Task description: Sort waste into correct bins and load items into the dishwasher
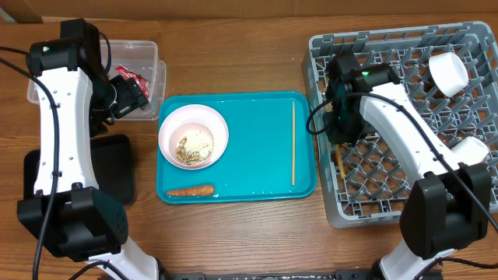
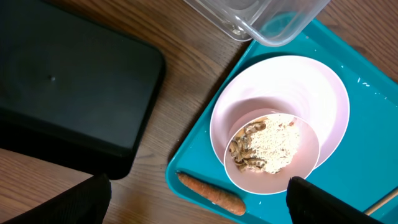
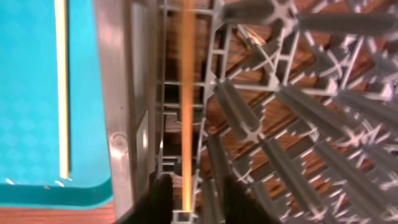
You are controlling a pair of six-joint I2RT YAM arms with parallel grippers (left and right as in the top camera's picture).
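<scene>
A white bowl [image 1: 193, 138] with pale rice-like scraps [image 2: 268, 144] stands on the left of the teal tray [image 1: 257, 117]. A carrot [image 1: 191, 190] lies at the tray's front left and shows in the left wrist view [image 2: 211, 194]. One chopstick [image 1: 293, 142] lies on the tray's right side. My left gripper [image 1: 128, 95] is open and empty by the clear tub [image 1: 152, 54], which holds the red wrapper [image 1: 128, 76]. My right gripper [image 3: 198, 202] is open inside the grey rack [image 1: 405, 117], its fingers on either side of the second chopstick [image 3: 186, 124]. The napkin is out of view.
The black tray [image 1: 117, 167] lies left of the teal tray, below the tub. A white cup [image 1: 449, 71] and a white bowl [image 1: 473, 148] stand in the rack's right side. The rack's upright prongs crowd round my right gripper.
</scene>
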